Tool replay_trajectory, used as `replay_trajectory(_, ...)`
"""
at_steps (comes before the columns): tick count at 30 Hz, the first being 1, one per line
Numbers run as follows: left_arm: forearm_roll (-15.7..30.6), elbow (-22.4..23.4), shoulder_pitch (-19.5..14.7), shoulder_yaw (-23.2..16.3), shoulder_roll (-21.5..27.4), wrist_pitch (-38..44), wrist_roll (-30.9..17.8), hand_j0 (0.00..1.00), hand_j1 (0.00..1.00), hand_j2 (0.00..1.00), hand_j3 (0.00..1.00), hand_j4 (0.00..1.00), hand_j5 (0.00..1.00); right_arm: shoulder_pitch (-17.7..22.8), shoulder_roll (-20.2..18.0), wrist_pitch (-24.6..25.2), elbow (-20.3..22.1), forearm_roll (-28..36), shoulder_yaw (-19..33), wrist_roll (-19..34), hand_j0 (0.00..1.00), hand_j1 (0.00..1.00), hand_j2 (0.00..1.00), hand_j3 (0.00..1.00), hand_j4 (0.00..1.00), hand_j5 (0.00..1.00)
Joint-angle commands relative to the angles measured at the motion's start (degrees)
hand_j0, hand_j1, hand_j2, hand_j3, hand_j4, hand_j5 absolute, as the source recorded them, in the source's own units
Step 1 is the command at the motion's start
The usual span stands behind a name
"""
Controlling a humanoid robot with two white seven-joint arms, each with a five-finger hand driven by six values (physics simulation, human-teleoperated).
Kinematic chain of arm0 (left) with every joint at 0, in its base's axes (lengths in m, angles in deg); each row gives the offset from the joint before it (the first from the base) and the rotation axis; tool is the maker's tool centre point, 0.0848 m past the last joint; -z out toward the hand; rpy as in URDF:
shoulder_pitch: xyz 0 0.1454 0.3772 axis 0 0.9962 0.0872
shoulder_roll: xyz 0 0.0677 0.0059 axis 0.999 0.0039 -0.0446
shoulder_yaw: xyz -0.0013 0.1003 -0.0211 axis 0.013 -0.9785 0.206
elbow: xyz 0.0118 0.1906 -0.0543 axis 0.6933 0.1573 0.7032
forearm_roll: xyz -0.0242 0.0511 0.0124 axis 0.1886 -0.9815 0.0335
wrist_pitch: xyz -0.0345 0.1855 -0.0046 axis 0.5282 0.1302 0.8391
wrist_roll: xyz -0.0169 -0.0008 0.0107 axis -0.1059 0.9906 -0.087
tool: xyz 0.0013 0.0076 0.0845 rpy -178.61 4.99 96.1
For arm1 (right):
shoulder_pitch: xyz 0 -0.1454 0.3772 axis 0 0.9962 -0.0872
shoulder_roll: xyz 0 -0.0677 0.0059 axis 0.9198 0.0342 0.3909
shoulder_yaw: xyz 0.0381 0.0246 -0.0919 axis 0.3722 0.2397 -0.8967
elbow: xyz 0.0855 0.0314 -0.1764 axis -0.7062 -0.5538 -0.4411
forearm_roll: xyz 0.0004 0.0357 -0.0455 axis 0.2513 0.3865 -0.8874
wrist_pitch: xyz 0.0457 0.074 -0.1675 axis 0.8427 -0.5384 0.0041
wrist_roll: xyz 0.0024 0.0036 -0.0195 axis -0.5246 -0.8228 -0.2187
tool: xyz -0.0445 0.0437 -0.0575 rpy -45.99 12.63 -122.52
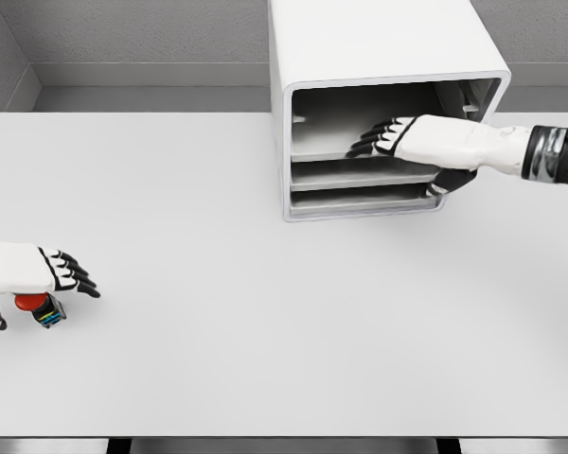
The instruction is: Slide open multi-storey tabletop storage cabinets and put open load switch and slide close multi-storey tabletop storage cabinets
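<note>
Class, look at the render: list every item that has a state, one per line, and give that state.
Storage cabinet: upright on the table, front open, shelves showing.
Load switch: at the table's left edge, under the left hand.
Left hand: over the load switch, fingers extended; grasp unclear.
Right hand: reaching into the cabinet's top level, thumb beneath the shelf edge.
Table: white, flat.

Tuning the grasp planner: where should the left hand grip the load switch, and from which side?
The load switch lies on the table at the left edge, just below the left hand, mostly visible. Probably best to pinch the dark block body across its sides from above, not the rounded red cap, which offers no flat faces. The right hand is at the cabinet.
</note>
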Motion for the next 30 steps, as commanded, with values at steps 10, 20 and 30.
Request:
replay_trajectory(10,-1.11,0.48,-0.03,-0.25,1.03,0.08,0.0,0.92,0.92,0.92,0.92,0.92,0.92,-4.04,4.61,3.24,-8.99,-1.06,-3.76,-0.02,1.0,1.0,1.0,1.0,1.0,1.0)
replay_trajectory(20,-1.11,0.66,-0.03,-0.25,0.94,0.08,0.0,0.76,0.76,0.76,0.76,0.76,0.76,-3.43,4.52,0.15,-6.62,-1.94,-4.64,-0.02,1.0,1.0,1.0,1.0,1.0,1.0)
replay_trajectory(30,-1.73,0.57,0.06,-0.43,0.95,0.08,0.0,0.66,0.66,0.66,0.66,0.66,0.66,-1.23,-0.22,0.15,4.1,-1.68,-4.11,-0.02,1.0,1.0,1.0,1.0,1.0,1.0)
